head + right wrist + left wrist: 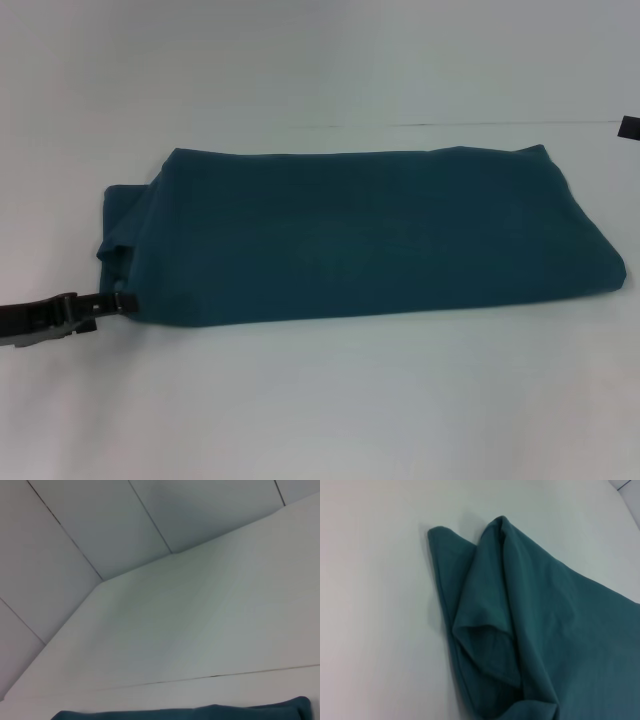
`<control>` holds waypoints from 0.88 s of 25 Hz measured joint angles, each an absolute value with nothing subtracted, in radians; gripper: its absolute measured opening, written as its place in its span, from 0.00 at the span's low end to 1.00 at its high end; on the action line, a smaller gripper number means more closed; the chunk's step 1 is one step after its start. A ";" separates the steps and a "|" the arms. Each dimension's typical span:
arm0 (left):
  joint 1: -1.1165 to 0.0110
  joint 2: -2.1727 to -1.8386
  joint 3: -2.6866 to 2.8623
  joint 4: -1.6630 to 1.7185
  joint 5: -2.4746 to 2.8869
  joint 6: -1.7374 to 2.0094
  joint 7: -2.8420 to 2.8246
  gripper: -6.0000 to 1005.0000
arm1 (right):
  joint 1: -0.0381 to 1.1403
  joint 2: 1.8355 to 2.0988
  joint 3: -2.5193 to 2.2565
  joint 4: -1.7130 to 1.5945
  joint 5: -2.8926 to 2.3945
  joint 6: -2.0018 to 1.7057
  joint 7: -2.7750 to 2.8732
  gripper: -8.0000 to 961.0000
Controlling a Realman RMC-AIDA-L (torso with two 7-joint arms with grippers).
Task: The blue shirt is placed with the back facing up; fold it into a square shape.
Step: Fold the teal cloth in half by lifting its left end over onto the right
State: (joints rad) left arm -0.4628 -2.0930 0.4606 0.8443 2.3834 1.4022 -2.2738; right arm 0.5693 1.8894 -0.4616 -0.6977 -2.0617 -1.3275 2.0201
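Teal-blue fabric lay folded into a long band across our white table (320, 410).

At the left, our left gripper (118, 303) sat low at the blue shirt (370, 235)'s near-left corner, touching the cloth; we could not tell whether its claw was apart or together. The shirt stretched rightward, plain side up, a sleeve layer poking out at its left end. Our right gripper was barely in sight.

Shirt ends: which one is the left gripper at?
The left gripper is at the shirt's left end, where loose layers stick out; the right end is tidy.
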 joint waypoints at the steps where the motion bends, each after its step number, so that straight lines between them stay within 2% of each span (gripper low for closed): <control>1: -0.463 -2.093 0.461 0.843 2.384 1.402 -2.274 0.87 | 0.570 1.889 -0.462 -0.698 -2.062 -1.327 2.020 0.88; 22: -0.519 -2.086 0.488 0.773 2.430 1.290 -2.302 0.87 | 0.563 1.888 -0.454 -0.698 -2.058 -1.328 2.021 0.88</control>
